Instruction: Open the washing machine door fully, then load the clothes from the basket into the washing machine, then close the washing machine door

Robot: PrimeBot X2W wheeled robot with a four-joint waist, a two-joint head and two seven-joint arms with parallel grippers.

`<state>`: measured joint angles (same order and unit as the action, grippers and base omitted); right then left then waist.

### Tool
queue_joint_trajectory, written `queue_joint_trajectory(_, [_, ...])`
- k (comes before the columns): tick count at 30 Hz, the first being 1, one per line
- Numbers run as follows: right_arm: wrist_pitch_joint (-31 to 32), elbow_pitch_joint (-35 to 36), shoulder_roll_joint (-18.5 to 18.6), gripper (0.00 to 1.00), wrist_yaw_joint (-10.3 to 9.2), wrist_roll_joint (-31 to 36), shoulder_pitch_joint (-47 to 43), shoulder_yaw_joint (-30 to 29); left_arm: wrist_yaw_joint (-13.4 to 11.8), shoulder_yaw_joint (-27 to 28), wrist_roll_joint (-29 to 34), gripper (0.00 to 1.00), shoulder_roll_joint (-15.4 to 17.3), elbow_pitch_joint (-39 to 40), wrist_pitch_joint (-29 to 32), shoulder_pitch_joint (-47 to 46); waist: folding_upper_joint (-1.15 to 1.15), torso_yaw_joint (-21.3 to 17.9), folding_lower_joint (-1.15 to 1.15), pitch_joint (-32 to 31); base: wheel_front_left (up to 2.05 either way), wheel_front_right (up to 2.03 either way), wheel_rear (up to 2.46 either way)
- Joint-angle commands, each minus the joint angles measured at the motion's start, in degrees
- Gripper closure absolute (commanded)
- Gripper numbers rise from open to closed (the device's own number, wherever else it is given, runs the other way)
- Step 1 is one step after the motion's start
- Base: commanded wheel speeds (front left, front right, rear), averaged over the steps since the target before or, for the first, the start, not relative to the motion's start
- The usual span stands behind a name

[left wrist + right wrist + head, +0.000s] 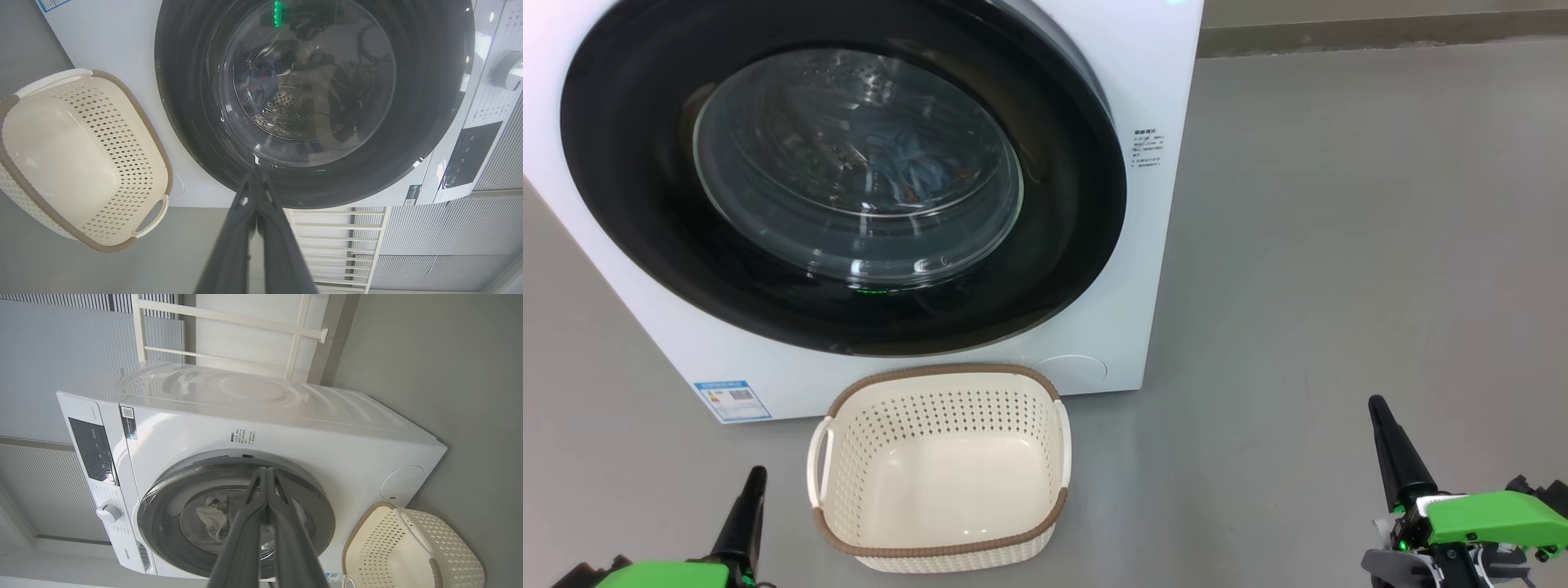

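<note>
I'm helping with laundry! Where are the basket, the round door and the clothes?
the basket (947, 482), head view, its bare bottom.
the washing machine door (1070, 204), head view, its black rim.
the clothes (919, 163), head view, blue fabric behind the glass.

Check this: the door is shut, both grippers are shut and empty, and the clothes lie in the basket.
Wrong about the clothes. The head view shows the basket empty; the clothes lie inside the washing machine, behind the glass of the door. The door is shut, and the left gripper and right gripper are shut and empty.
</note>
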<state>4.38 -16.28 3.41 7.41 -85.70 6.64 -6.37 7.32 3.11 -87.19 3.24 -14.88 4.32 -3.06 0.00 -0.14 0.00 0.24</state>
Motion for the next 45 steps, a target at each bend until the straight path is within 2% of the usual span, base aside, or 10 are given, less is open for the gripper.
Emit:
queue_joint_trajectory(1, [0.7, 1.9, -0.1, 1.0, 0.09, -1.5, -0.2, 0.8, 0.2, 2.2, -1.1, 1.0, 0.5, 1.0, 0.6, -2.8, 0.0, 0.0, 0.0, 0.0, 0.0, 0.0, 0.0])
queue_joint_trajectory(10, [2.1, 2.3, -0.5, 1.0, 0.08, -6.5, -0.5, -0.2, 0.2, 3.2, -5.1, 1.0, -0.2, 0.9, 2.0, -3.1, 0.0, 0.1, 0.0, -0.1, 0.0, 0.0, 0.0])
queue_joint_trajectory(45, [2.1, 2.3, -0.5, 1.0, 0.08, -6.4, -0.5, -0.2, 0.2, 3.3, -5.0, 1.0, -0.3, 0.8, 2.1, -3.1, 0.0, 0.1, 0.0, -0.1, 0.0, 0.0, 0.0])
